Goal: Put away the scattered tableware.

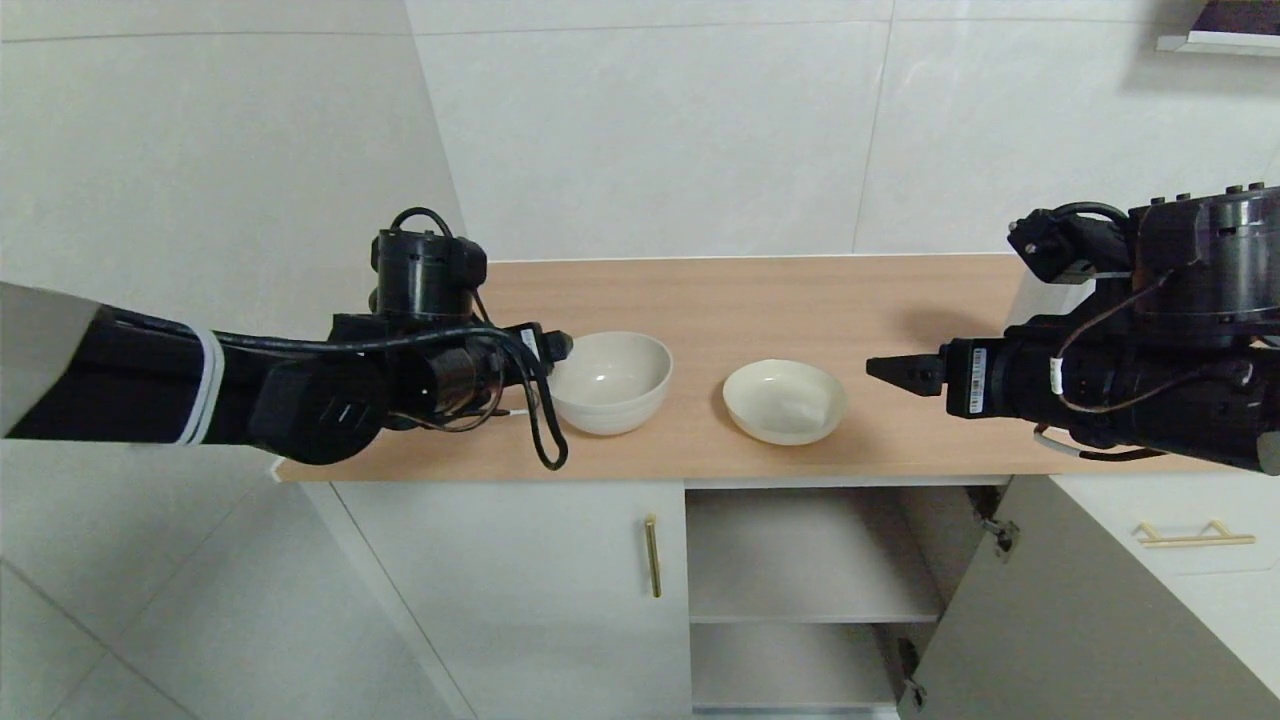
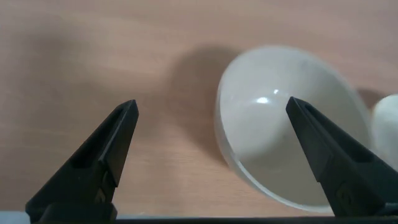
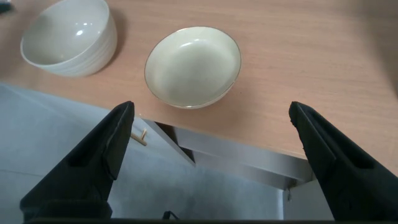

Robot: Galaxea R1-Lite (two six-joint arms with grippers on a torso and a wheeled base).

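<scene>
Nothing looks stored yet: the deep bowl (image 1: 610, 380) and shallow bowl (image 1: 785, 400) sit on the worktop (image 1: 760, 295), with the left claw (image 2: 212, 101) and right claw (image 3: 210, 106) open and empty.

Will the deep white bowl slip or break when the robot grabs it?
The deep bowl looks shiny and glazed, so probably stiff and a bit slippery for the left gripper. It seems ceramic, so a drop on the counter might crack it. Pushed, it would likely slide, not roll, since it sits upright.
</scene>
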